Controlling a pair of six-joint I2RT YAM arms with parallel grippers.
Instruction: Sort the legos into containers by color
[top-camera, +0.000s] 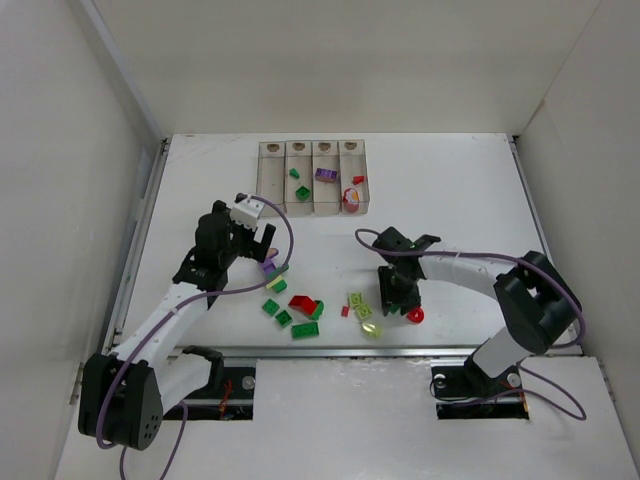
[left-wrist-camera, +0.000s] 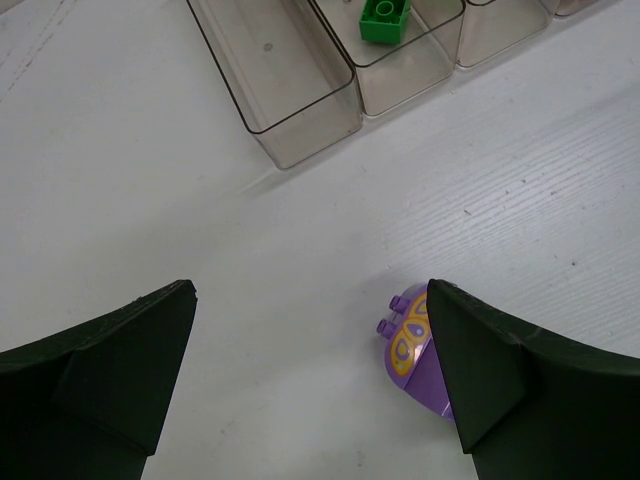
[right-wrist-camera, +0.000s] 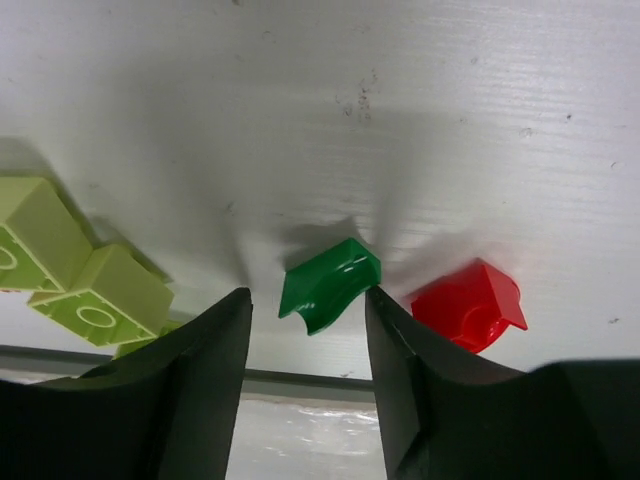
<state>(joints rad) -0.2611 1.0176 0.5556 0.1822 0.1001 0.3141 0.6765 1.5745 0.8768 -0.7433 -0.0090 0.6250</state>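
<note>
Right pincer (right-wrist-camera: 306, 294), half-open, straddles the green brick (right-wrist-camera: 328, 283) beside the red brick (right-wrist-camera: 470, 303), not yet gripping; likely light, stiff, slick: I'd pinch its flat sides.

Pretty clearly a robotics lab: bare white table (top-camera: 450, 200) boxed in by plain white panels (top-camera: 60, 150), left arm (top-camera: 165, 315) and right arm (top-camera: 460, 268) bolted at its near edge.

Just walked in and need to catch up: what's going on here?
Two arms are sorting legos by color. The right tool straddles a dark green piece beside a red piece, not yet gripped. The left tool hangs wide open at a purple piece. The containers hold a few; most lie loose.
</note>
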